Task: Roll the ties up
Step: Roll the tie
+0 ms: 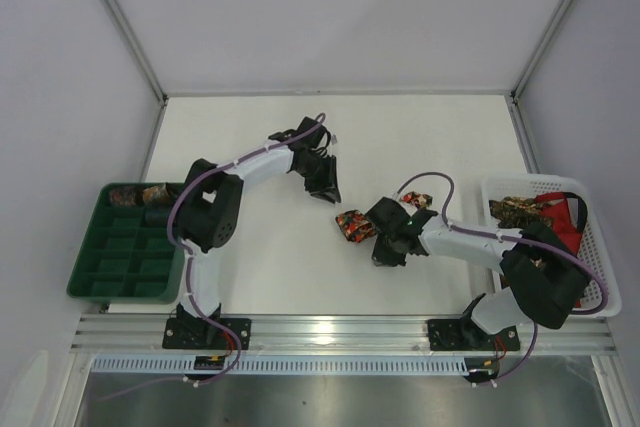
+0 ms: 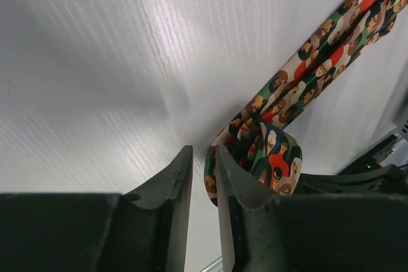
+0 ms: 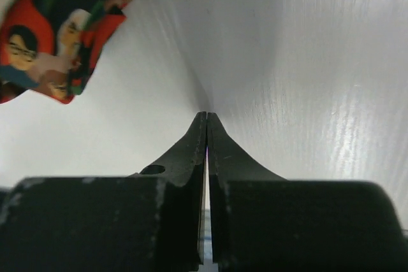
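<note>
A tie printed with small faces in red, green and cream lies at mid-table, one end rolled into a loose coil (image 1: 352,225). Its other end (image 1: 418,200) shows beyond the right arm. In the left wrist view the coil (image 2: 275,157) sits just behind my right finger, and the strip (image 2: 319,55) runs off to the upper right. My left gripper (image 1: 328,192) (image 2: 201,151) stands just left of the coil, open by a narrow gap and empty. My right gripper (image 1: 382,247) (image 3: 206,114) is shut and empty, tips down at the table, with the tie (image 3: 57,30) to its upper left.
A white basket (image 1: 600,277) at the right edge holds more patterned ties (image 1: 520,210) and something red (image 1: 566,217). A green compartment tray (image 1: 110,267) at the left holds two rolled ties (image 1: 125,194) in its far cells.
</note>
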